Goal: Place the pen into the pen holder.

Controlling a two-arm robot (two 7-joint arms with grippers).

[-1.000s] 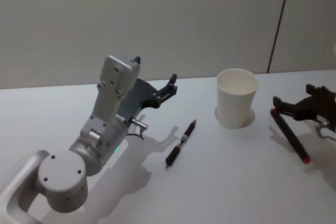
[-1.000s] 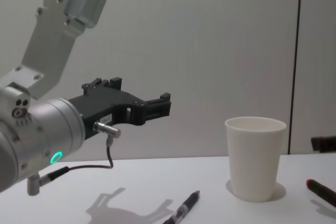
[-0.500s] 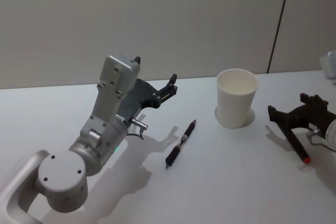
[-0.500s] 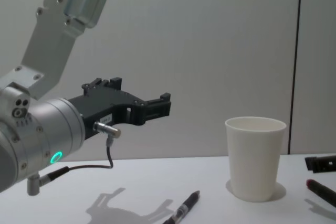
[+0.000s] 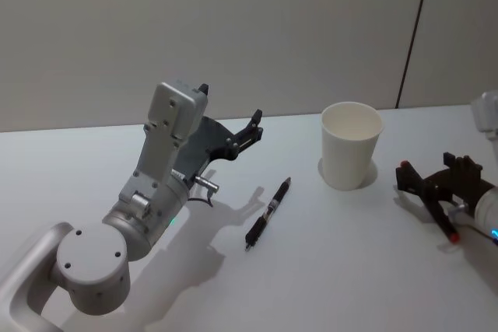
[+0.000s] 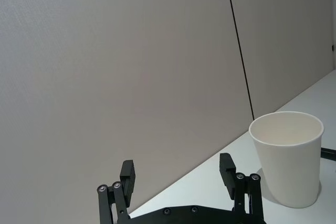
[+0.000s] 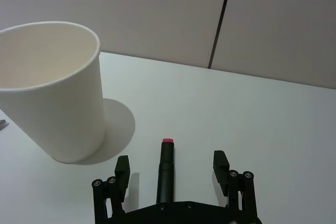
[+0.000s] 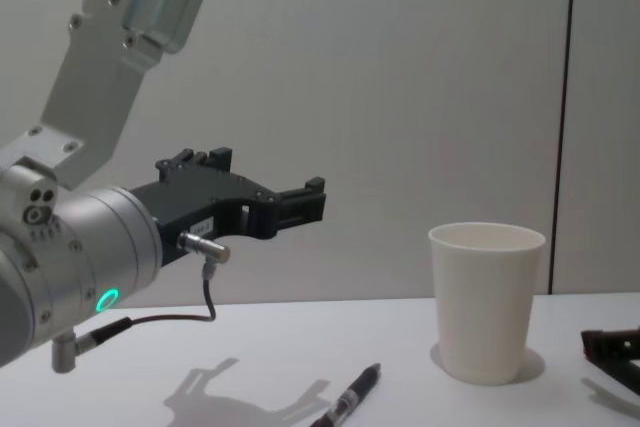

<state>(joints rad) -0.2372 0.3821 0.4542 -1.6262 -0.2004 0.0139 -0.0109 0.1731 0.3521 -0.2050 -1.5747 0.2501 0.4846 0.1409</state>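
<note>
The pen holder, a plain white paper cup (image 5: 352,145), stands upright at the table's right of centre. A black pen with red ends (image 5: 444,223) lies to its right. My right gripper (image 5: 433,177) is open low over this pen; in the right wrist view the pen (image 7: 167,158) lies lengthwise between the fingers (image 7: 122,167), with the cup (image 7: 58,93) just beyond. A second black pen (image 5: 267,212) lies mid-table, left of the cup. My left gripper (image 5: 230,106) hangs open in the air, left of the cup and behind that pen, holding nothing.
A grey wall with a dark vertical seam (image 5: 411,33) runs behind the white table (image 5: 327,285). The left arm's large silver links (image 5: 156,184) rise over the table's left side.
My right gripper has come in from the right edge and dropped lower, now straddling the red-ended pen. The left arm, cup and middle pen have not moved.
</note>
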